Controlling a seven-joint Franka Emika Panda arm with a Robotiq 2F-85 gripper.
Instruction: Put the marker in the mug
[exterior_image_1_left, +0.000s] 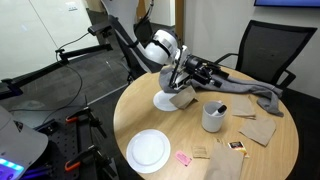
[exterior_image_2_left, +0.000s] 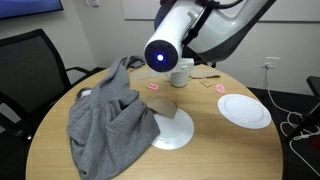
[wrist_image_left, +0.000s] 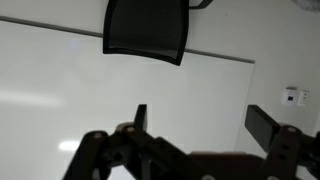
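Note:
The light grey mug (exterior_image_1_left: 213, 118) stands on the round wooden table (exterior_image_1_left: 270, 160). A slim dark tip, which looks like the marker (exterior_image_1_left: 221, 108), sticks out over the mug's rim. The mug also shows in an exterior view (exterior_image_2_left: 182, 73), partly behind the robot's wrist, and the marker cannot be made out there. My gripper (exterior_image_1_left: 222, 72) is raised above the table, level and pointing sideways, higher than the mug and apart from it. In the wrist view my gripper (wrist_image_left: 205, 125) is open and empty, facing a white wall.
A white plate (exterior_image_1_left: 148, 150) lies near the table's edge and another (exterior_image_1_left: 172, 100) lies under the arm. A grey cloth (exterior_image_2_left: 110, 120) covers part of the table. Brown paper pieces (exterior_image_1_left: 258, 130) and pink bits (exterior_image_1_left: 184, 157) lie around. A black chair (exterior_image_1_left: 265, 50) stands beside the table.

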